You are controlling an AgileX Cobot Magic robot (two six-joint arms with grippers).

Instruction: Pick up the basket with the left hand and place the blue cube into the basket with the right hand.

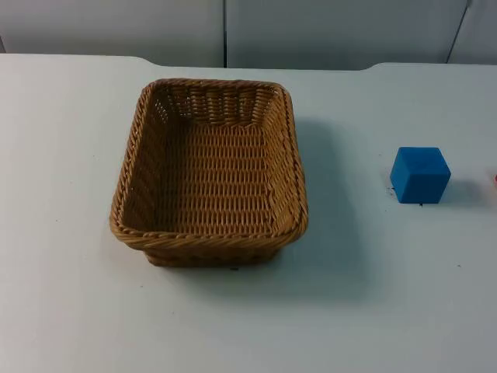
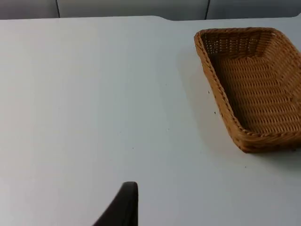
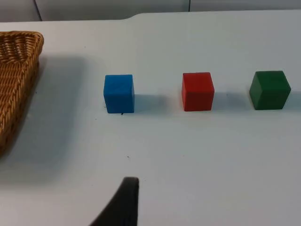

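On the white counter (image 1: 70, 311) nothing is grasped yet, so the first step, lifting the basket (image 1: 210, 175), is not begun. Nearest, each wrist view shows one black fingertip of the left pincer (image 2: 123, 207) and right pincer (image 3: 123, 203); their spread I cannot tell. Farther off, the empty basket sits left, the blue cube (image 1: 420, 174) well apart to its right, beside a red cube (image 3: 197, 91) and green cube (image 3: 270, 89). Next, the left pincer must reach the basket's rim.

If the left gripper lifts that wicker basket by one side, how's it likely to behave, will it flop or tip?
The basket is tightly woven with a thick braided rim, so it will probably hold its shape. It looks empty, hence likely light. Held by one edge, its wide, shallow body may tilt down on the far side.
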